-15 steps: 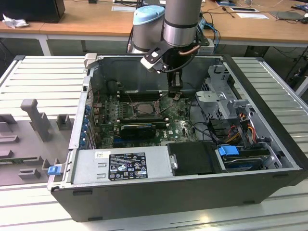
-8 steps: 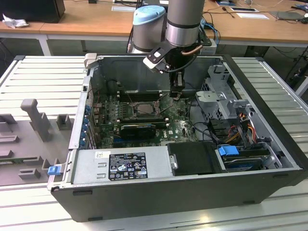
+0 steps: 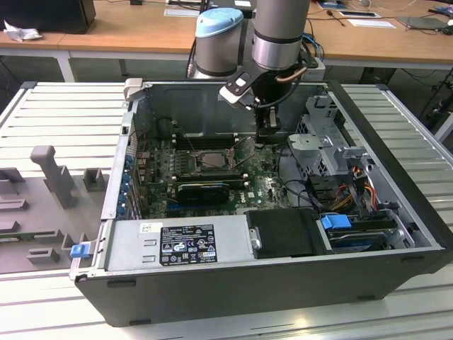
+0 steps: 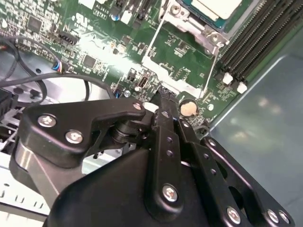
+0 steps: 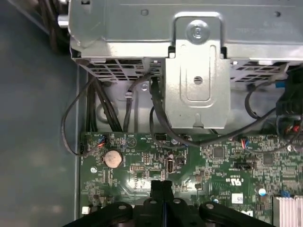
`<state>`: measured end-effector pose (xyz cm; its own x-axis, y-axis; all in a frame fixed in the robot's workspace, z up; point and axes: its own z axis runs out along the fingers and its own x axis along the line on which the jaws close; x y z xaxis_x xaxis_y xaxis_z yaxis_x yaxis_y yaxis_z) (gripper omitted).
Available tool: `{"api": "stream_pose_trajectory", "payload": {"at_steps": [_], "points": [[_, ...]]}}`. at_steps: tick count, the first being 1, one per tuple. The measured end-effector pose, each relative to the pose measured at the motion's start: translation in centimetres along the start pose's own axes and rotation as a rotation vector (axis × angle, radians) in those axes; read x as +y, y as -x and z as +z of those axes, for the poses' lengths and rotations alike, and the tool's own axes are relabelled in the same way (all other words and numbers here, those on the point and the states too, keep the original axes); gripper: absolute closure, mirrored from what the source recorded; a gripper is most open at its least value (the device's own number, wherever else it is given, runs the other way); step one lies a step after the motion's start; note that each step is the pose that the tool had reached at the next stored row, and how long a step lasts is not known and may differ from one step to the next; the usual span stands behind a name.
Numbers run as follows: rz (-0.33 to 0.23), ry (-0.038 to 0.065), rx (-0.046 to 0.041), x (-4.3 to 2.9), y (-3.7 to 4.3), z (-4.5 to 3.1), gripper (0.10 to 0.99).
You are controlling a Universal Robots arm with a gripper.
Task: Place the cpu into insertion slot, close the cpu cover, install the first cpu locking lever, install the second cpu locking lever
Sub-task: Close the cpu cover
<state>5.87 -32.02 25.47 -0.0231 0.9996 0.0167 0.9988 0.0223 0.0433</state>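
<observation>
Beginning at the exterior view's left, the insertion slot (image 3: 209, 160) is sitting on the green board. I am hanging just to its right, and the drive cage (image 3: 322, 145) is standing further right of the slot again. So the slot is lying to the exterior view's left of my pincer (image 3: 272, 138), near but apart from it. In the second wrist view the cpu (image 4: 214, 6) is showing its pale face inside the slot, with the cpu cover (image 4: 189, 23) framing it. I am judging the cover to be down, though not with certainty. The slot is square, its sides running parallel to the memory slots (image 4: 255, 38) beyond it. My pincer is pressing fully closed, gripping nothing. Its tips are pointing at the board beside the coin battery (image 5: 112, 158), on the slot's cage side, and I cannot tell whether they are touching the board.
</observation>
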Motion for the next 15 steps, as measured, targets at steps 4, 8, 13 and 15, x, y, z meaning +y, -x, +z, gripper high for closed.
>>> {"api": "stream_pose_trajectory", "payload": {"at_steps": [4, 8, 13, 15], "points": [[-0.013, -0.002, 0.0007, -0.28, 0.00, 0.62, 0.980], [-0.013, -0.001, 0.0007, -0.72, -0.01, 0.60, 0.980], [-0.013, -0.002, 0.0007, -0.90, -0.01, 0.59, 0.980], [-0.013, -0.002, 0.0007, -1.00, -0.01, 0.59, 0.980]]}}
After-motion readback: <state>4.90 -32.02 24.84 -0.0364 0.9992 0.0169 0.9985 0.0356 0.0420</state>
